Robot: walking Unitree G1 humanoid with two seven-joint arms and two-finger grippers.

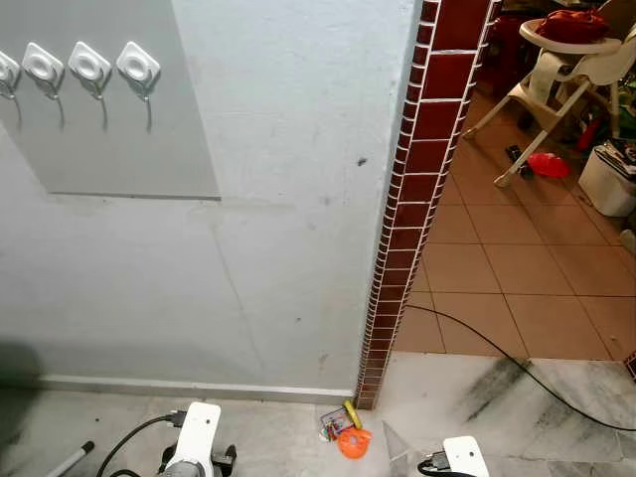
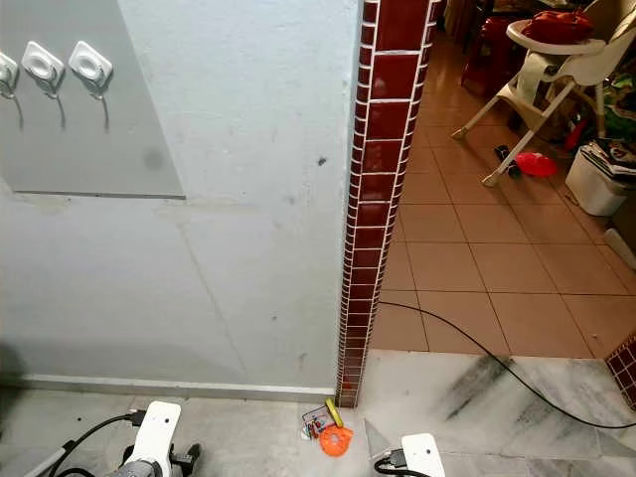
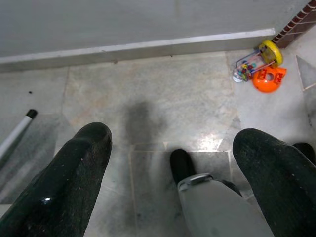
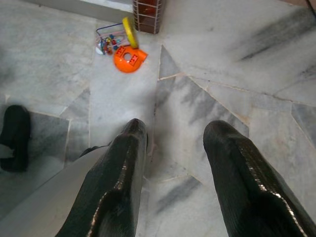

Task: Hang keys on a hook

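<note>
Left gripper (image 3: pixel 170 173) hangs low over the marble floor (image 3: pixel 163 98), its two black fingers (image 3: pixel 64 182) spread wide with nothing between them. Right gripper (image 4: pixel 173 168) likewise points down at the floor, fingers (image 4: pixel 237 182) parted, nothing held. Both arms hang at the bottom edge of the head views, left wrist housing (image 1: pixel 196 437) and right wrist housing (image 1: pixel 459 457) pale against the stone. Keys not made out anywhere in these frames. On the floor just beside the foot of the brick pillar (image 1: pixel 417 199) lies a small orange and yellow toy (image 1: pixel 348 429) with a bead wire; it sits between the two arms, nearer the wall. A light pole with a dark tip (image 3: pixel 17 133) lies on the floor on the robot's left. High on the white wall (image 1: pixel 278 248) a grey panel (image 1: pixel 129 129) carries a row of white hooks (image 1: pixel 137 68), all bare, well above the grippers. A black cable (image 1: pixel 517 368) runs across the floor past the pillar. Beyond, on terracotta tiles (image 1: pixel 497 268), a high chair (image 1: pixel 566 60) and a white bin (image 1: pixel 608 179).
</note>
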